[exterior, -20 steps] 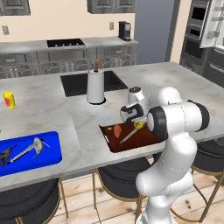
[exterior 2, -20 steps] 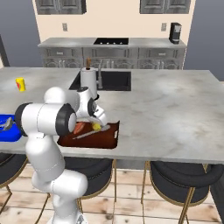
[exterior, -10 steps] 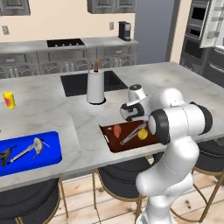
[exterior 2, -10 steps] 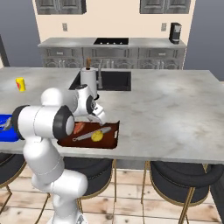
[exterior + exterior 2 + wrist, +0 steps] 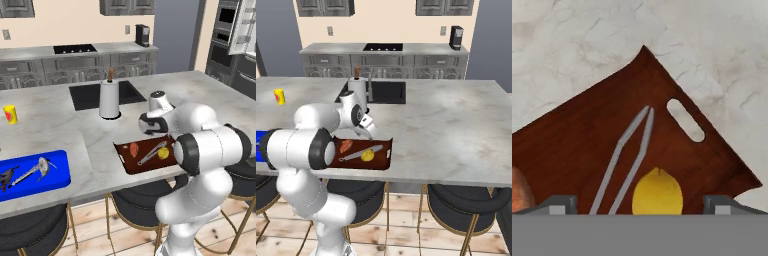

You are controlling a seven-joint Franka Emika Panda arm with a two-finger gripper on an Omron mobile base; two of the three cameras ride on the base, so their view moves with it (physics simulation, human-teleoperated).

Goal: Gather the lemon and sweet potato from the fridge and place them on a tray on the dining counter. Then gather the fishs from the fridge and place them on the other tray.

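1. The pincer (image 5: 640, 205) hangs over the reddish-brown tray (image 5: 131, 162) with its tips spread wide and nothing between them; the tray sits at the counter's (image 5: 210, 95) near edge, above the stools

2. The lemon (image 5: 657, 193) lies on that tray toward its right end, touching or just beside a pair of grey tongs (image 5: 629, 155) that run slantwise across the middle; in the hand view it sits between the two tips, a little off centre

3. The sweet potato (image 5: 133, 149) rests toward the tray's left end, apart from the lemon

4. The blue tray (image 5: 59, 175) stands at the counter's near left corner and carries two grey fish (image 5: 35, 169), so both halves of the job look done from here

5. Handling, as a judgement: the lemon is light, firm and round, so it may roll or squirt out of a pinch; take it across its widest middle, squarely, never near the pointed end

6. The sweet potato looks stiff and heavier, with tapered ends; grip across its thick waist, not lengthwise

7. The fish seem slender and likely slippery; hold at mid-body rather than tail

8. The tongs lie close enough to the lemon to be snagged by a careless closing
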